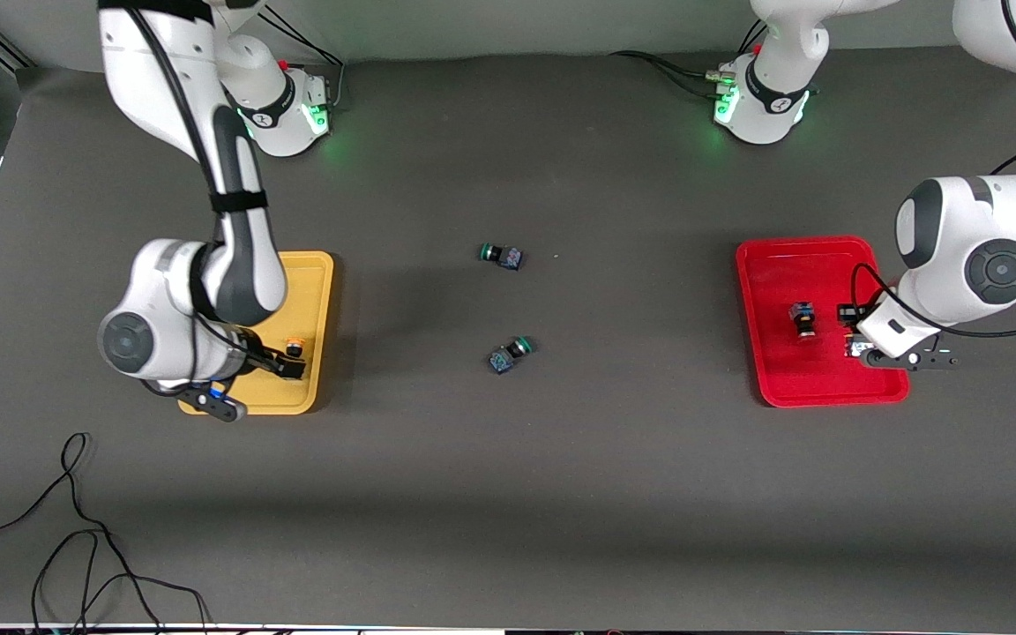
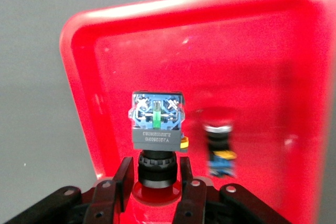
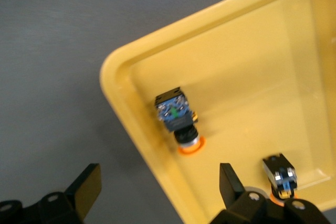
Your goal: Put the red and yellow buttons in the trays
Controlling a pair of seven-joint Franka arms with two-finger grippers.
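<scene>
The red tray (image 1: 773,265) holds one red button. Another is held cap-down between the fingers of my left gripper (image 2: 156,169), which is closed on the barrel. The other red button (image 1: 802,319) lies in the tray and also shows in the left wrist view (image 2: 219,148). My left gripper (image 1: 852,332) is above that tray. The yellow tray (image 1: 324,291) holds two yellow buttons (image 3: 178,116) (image 3: 280,177); one shows in the front view (image 1: 294,346). My right gripper (image 3: 157,182) is wide open and empty over that tray's rim (image 1: 283,363).
Two green-capped buttons lie on the dark table between the trays, one (image 1: 502,255) farther from the front camera, one (image 1: 509,353) nearer. A loose black cable (image 1: 76,529) lies near the front edge at the right arm's end.
</scene>
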